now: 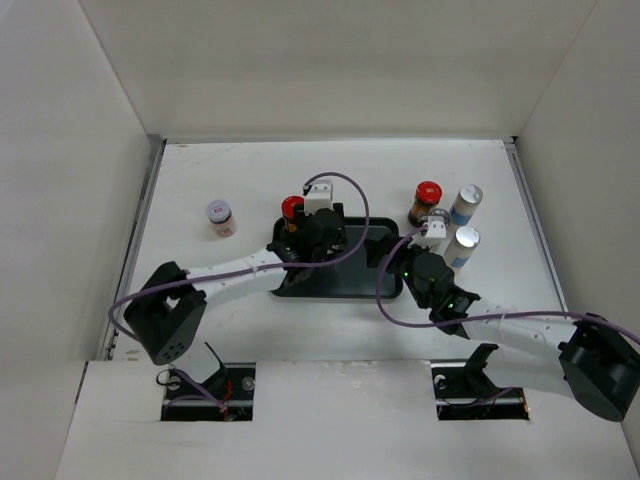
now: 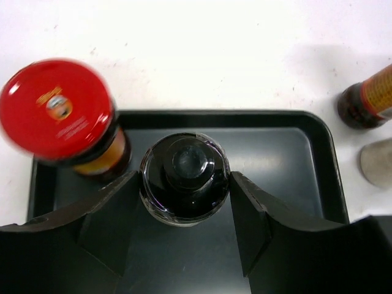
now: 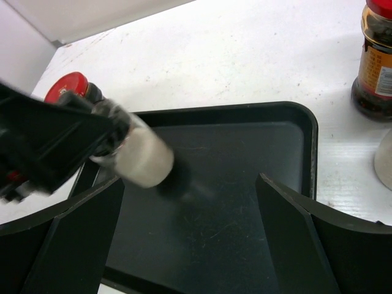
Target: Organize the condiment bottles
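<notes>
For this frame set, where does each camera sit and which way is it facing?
Top external: above and behind the bases, facing down at the table; both arms show.
Left wrist: straight down over the tray; the left gripper grips the black-capped bottle.
Right wrist: slanting across the tray toward the far side; the open right gripper and the left arm show.
Shared: both wrist views hold the tray and the red-capped jar at its corner.

A black-capped clear bottle (image 2: 184, 177) with white contents is held above the black rectangular tray (image 2: 275, 159), beside a red-capped dark jar (image 2: 58, 110) in its far left corner. On the counter (image 1: 250, 170) to the right stand a second red-capped dark jar (image 1: 426, 200), a far silver-capped white-and-blue cylinder (image 1: 466, 203) and a near silver-capped white-and-blue cylinder (image 1: 461, 245). A pale-lidded jar (image 1: 220, 215) stands to the left.
</notes>
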Action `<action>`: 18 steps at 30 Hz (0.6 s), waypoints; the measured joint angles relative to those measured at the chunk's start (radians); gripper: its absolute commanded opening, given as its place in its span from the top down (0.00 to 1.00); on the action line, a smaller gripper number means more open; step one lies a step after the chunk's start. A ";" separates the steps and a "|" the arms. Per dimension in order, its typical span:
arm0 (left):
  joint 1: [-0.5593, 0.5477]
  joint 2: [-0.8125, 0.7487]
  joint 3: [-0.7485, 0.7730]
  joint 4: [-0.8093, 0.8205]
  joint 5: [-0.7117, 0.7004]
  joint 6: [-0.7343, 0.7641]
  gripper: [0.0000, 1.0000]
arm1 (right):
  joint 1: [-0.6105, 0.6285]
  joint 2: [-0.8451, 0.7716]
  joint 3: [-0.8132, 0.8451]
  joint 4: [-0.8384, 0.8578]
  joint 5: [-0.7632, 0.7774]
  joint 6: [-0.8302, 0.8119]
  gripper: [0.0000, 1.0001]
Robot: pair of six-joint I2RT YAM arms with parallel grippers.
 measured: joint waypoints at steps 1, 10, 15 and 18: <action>0.003 0.029 0.017 0.020 0.003 0.011 0.60 | 0.000 -0.002 0.000 0.000 0.000 0.002 0.04; 0.056 0.193 0.089 0.125 0.020 0.070 0.56 | -0.001 -0.002 -0.001 0.000 0.000 0.006 0.04; 0.073 0.201 0.092 0.146 0.019 0.077 0.45 | -0.002 -0.002 -0.001 0.000 0.000 0.006 0.03; 0.074 0.201 0.092 0.151 0.013 0.085 0.23 | -0.004 -0.002 -0.001 0.000 0.000 0.007 0.03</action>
